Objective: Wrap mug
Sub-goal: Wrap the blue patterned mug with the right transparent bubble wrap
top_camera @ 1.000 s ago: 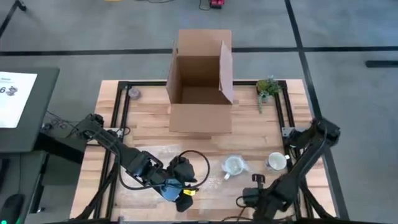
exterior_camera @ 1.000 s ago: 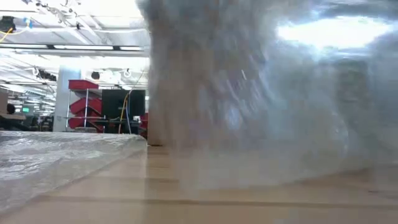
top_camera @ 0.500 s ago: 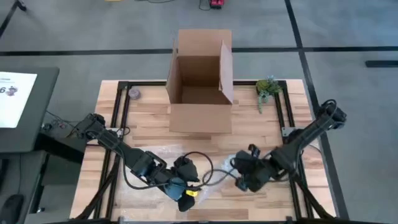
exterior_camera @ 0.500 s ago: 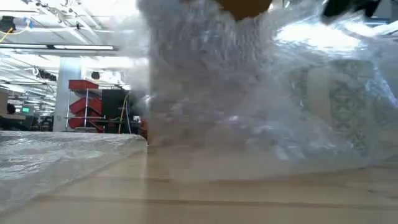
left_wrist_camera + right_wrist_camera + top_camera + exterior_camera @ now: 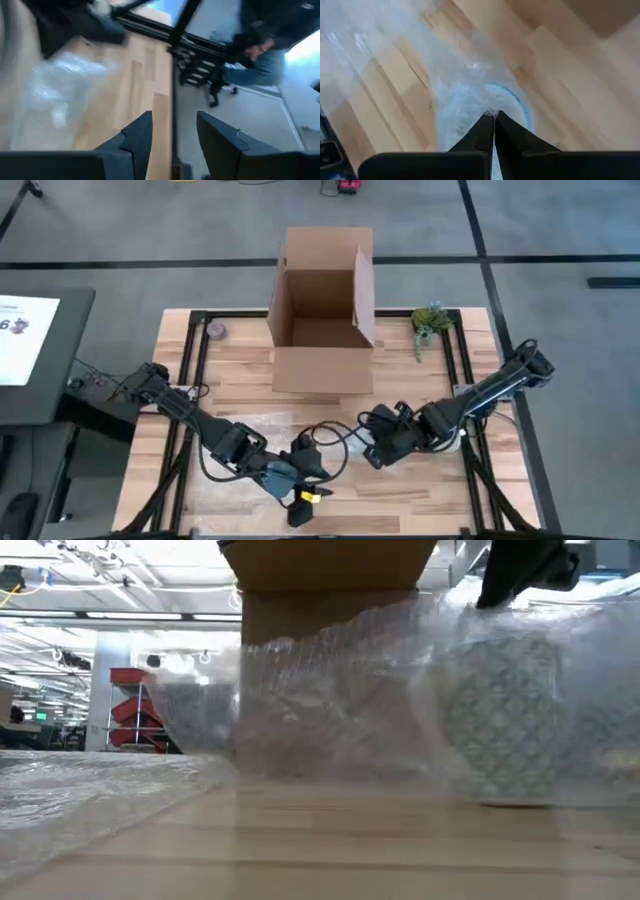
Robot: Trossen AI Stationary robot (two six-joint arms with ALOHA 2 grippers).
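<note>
Very little writing can be read here. In the high view, a white sheet or screen [image 5: 25, 326] lies on the dark stand at the table's nine o'clock side, and it carries a dark mark at its left edge that looks like the digit "6"; smaller marks beside it are too small to make out. The cardboard box [image 5: 322, 310] at the table's twelve o'clock shows plain brown faces with no print that can be read. The mug [image 5: 503, 715] in the low view bears a patterned surface, seen through bubble wrap [image 5: 330, 690], but no letters or numbers can be told on it.
</note>
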